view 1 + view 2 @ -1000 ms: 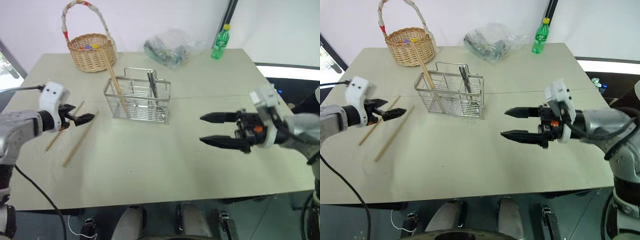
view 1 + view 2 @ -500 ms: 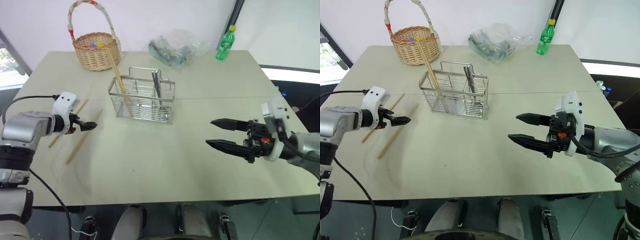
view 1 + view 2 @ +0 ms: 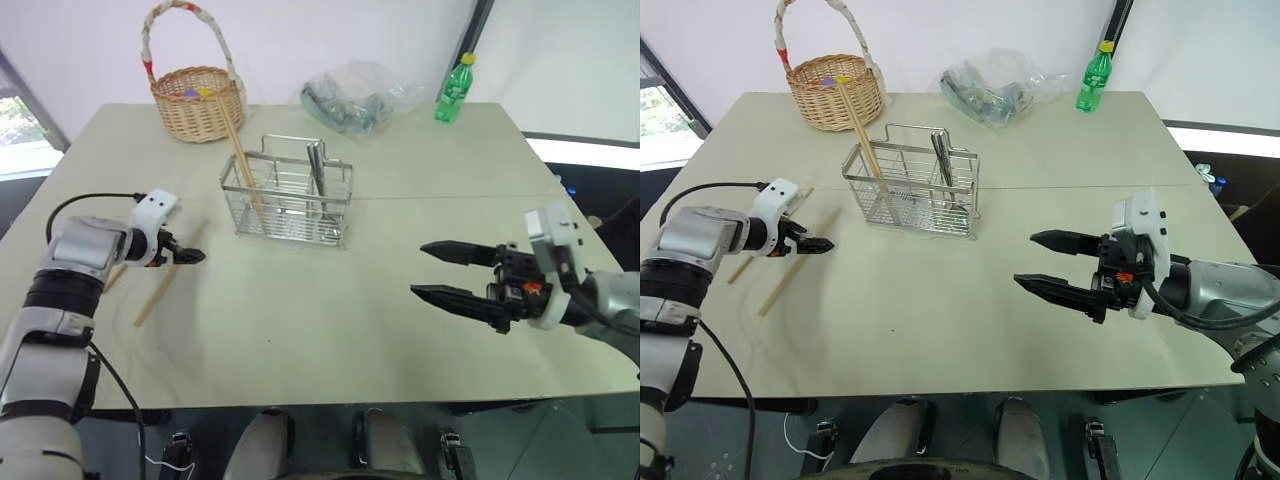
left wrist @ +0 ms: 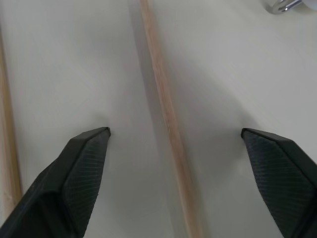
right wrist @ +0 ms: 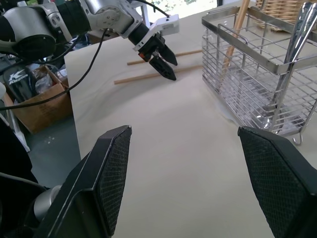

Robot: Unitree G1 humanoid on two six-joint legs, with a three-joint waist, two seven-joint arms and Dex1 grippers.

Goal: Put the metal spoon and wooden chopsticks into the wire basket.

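The wire basket [image 3: 288,200] stands mid-table with the metal spoon [image 3: 316,168] upright in it and two wooden chopsticks [image 3: 240,150] leaning out of its left end. Two more chopsticks lie on the table to its left. My left gripper [image 3: 190,257] is low over the nearer one [image 3: 160,282]. In the left wrist view that chopstick [image 4: 163,114] runs between the open fingers [image 4: 89,158] without touching them, and the other chopstick [image 4: 7,148] lies off to one side. My right gripper [image 3: 420,270] hovers open and empty over the table's right half.
A round wicker basket [image 3: 197,100] with a hoop handle, a crumpled plastic bag [image 3: 350,95] and a green bottle [image 3: 453,88] stand along the far edge. A cardboard box [image 5: 34,99] sits on the floor beyond the table's left side.
My left gripper has come down and forward over the nearer chopstick on the table. The right gripper has hardly moved. The camera view has shifted a little.
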